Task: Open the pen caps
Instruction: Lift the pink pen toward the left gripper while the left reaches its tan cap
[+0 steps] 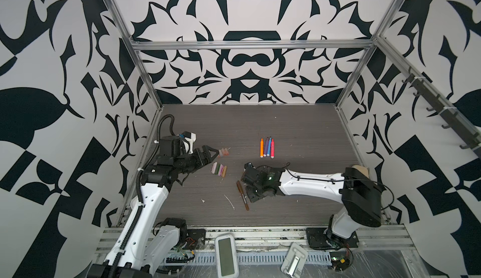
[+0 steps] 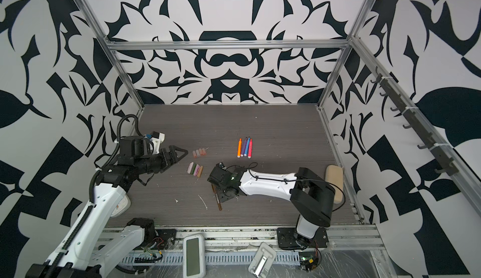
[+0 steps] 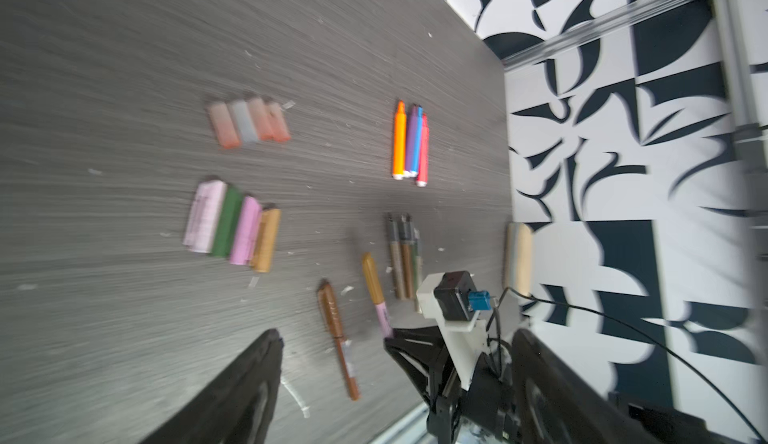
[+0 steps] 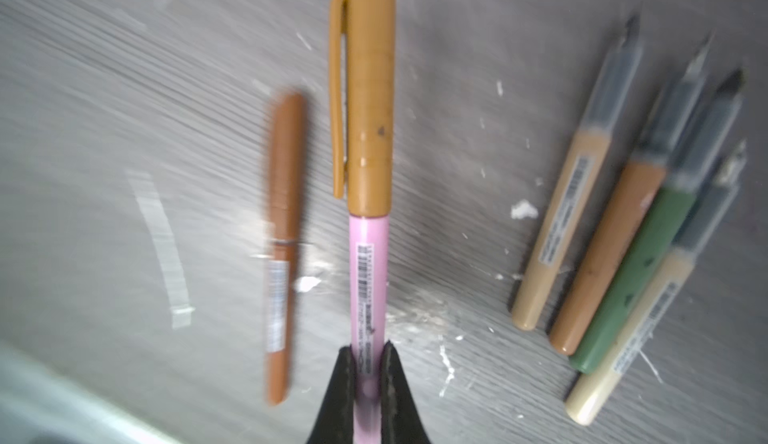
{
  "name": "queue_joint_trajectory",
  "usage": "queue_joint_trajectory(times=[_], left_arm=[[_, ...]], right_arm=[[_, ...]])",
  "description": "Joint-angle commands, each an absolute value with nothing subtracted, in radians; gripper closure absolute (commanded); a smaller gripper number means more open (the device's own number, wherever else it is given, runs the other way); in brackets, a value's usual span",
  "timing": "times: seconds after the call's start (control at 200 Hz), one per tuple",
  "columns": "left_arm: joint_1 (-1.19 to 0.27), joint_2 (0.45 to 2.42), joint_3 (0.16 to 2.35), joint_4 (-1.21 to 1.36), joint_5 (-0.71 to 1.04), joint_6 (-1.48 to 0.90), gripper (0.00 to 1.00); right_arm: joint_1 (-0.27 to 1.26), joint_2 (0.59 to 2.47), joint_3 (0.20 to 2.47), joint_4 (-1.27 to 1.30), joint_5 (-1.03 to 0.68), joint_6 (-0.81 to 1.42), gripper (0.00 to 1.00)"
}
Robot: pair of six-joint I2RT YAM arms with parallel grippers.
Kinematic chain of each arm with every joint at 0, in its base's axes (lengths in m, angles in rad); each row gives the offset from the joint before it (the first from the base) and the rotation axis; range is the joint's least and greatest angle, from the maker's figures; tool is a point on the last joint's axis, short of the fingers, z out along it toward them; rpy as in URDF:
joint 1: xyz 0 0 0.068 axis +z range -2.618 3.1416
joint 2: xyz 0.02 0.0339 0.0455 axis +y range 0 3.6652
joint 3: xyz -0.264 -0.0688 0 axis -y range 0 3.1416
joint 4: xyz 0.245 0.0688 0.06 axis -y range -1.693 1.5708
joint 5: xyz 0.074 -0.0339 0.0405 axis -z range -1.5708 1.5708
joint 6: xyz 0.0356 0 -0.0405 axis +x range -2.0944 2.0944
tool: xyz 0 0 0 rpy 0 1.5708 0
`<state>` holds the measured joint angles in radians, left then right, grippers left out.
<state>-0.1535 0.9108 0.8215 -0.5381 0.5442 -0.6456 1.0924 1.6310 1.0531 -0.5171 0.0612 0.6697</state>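
Squarely between right fingers (image 4: 340, 392): pink pen (image 4: 368, 279)

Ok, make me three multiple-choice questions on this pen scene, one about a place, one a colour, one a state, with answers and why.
1. The four bright pens lie: A) against the front rail; B) side by side, toward the back wall from the right end effector; C) under the left arm.
2. The cap on the pink pen is: A) green; B) white; C) mustard.
3. The left end effector is: A) open, holding nothing; B) shut on a cap; C) shut on the brown pen.
Answers: 1 B, both top views show the row beyond that arm's tip; 2 C, plain in the right wrist view; 3 A, its fingers stand wide apart in the left wrist view.
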Motion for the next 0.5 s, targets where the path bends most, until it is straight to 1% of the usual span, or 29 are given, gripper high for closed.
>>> queue_joint_trajectory(times=[0.0, 0.015, 0.025, 0.045, 0.16, 0.31, 0.5], left_arm=[[-0.179, 0.93, 0.753, -0.328, 0.642, -0.838, 0.14], [-0.183, 0.935, 0.75, -0.318, 0.639, -0.845, 0.14], [-0.186, 0.939, 0.749, -0.315, 0.638, -0.849, 0.17], [-0.191, 0.949, 0.746, -0.311, 0.634, -0.855, 0.19], [-0.225, 1.004, 0.739, -0.277, 0.617, -0.875, 0.25], [-0.282, 1.075, 0.72, -0.191, 0.606, -0.917, 0.28], [-0.352, 1.15, 0.725, -0.153, 0.562, -0.928, 0.3]], right_arm=[[1.042, 1.567, 1.053, -0.418, -0.053, 0.614, 1.0], [1.036, 1.563, 1.058, -0.413, -0.064, 0.612, 1.0], [1.032, 1.561, 1.061, -0.41, -0.068, 0.61, 1.0], [1.026, 1.558, 1.069, -0.406, -0.077, 0.606, 1.0], [1.007, 1.556, 1.117, -0.398, -0.117, 0.591, 1.0], [1.004, 1.554, 1.159, -0.378, -0.16, 0.584, 1.0], [1.003, 1.533, 1.169, -0.368, -0.175, 0.587, 1.0]])
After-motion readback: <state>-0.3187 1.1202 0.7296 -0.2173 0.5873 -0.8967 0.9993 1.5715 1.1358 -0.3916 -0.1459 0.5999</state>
